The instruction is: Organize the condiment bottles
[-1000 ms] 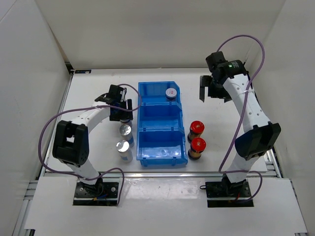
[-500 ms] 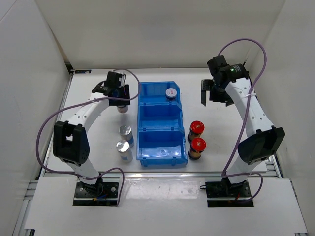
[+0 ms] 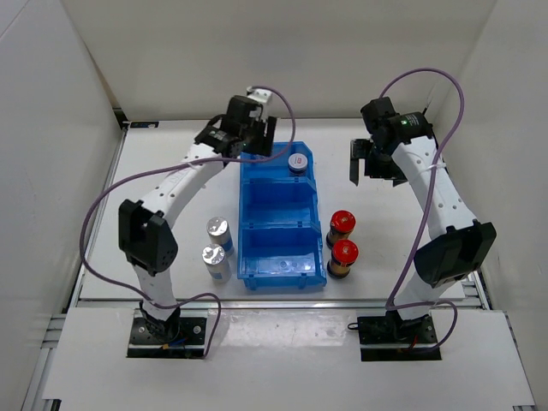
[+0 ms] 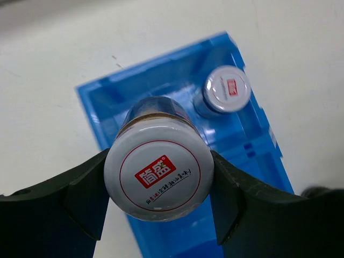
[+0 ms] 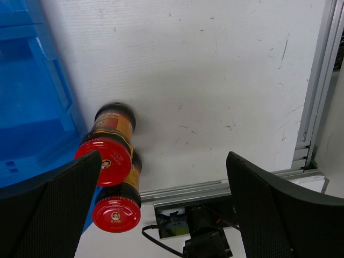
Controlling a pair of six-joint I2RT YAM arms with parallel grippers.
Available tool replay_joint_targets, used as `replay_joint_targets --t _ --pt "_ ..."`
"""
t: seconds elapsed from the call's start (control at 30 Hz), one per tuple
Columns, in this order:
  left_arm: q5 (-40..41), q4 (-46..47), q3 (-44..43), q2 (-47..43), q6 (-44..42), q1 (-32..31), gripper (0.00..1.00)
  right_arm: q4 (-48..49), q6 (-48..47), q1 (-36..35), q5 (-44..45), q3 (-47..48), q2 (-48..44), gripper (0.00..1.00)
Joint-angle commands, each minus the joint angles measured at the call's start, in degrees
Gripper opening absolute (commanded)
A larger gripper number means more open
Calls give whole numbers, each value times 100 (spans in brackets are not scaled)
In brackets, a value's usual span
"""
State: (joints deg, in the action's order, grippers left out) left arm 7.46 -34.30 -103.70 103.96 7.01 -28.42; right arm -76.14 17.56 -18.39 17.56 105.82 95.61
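Top external: left gripper (image 3: pixel 247 130) hangs over the blue bin (image 3: pixel 278 210) (far end); right gripper (image 3: pixel 364 165) is above the table (image 3: pixel 372 214).

Left wrist: jaws clamp 1 grey-lidded bottle (image 4: pixel 158 172); a second grey-lidded bottle (image 4: pixel 228 90) stands in the far compartment.

Right wrist: jaws spread, empty; 2 red-capped bottles (image 5: pixel 105 153) stand beside the bin.

Robot test cell, lab-type bench setup. White worktop (image 3: pixel 171 163) is boxed in by plain white panels (image 3: pixel 282 60) along its far, left and right edges. Aluminium extrusion rail (image 3: pixel 368 301) runs along the near edge. Left arm base (image 3: pixel 167 332) and right arm base (image 3: pixel 398 332) are bolted just outside it. Purple cables (image 3: pixel 90 227) loop off both arms.
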Motion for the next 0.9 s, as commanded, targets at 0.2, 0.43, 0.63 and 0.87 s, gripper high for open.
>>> replay_joint_targets --t 0.2,0.43,0.63,0.87 --pt "-333 258 87 326 82 -67 13 -24 -51 20 -104 -193 -306 100" --pt "-386 143 -230 1099 134 -67 18 99 -226 20 -236 -299 -325 100" --pt "-544 143 -2 1284 187 109 26 99 -279 20 -464 -492 -324 100" --pt "-728 196 -79 1469 187 162 48 213 -508 20 -1210 -756 -438 100"
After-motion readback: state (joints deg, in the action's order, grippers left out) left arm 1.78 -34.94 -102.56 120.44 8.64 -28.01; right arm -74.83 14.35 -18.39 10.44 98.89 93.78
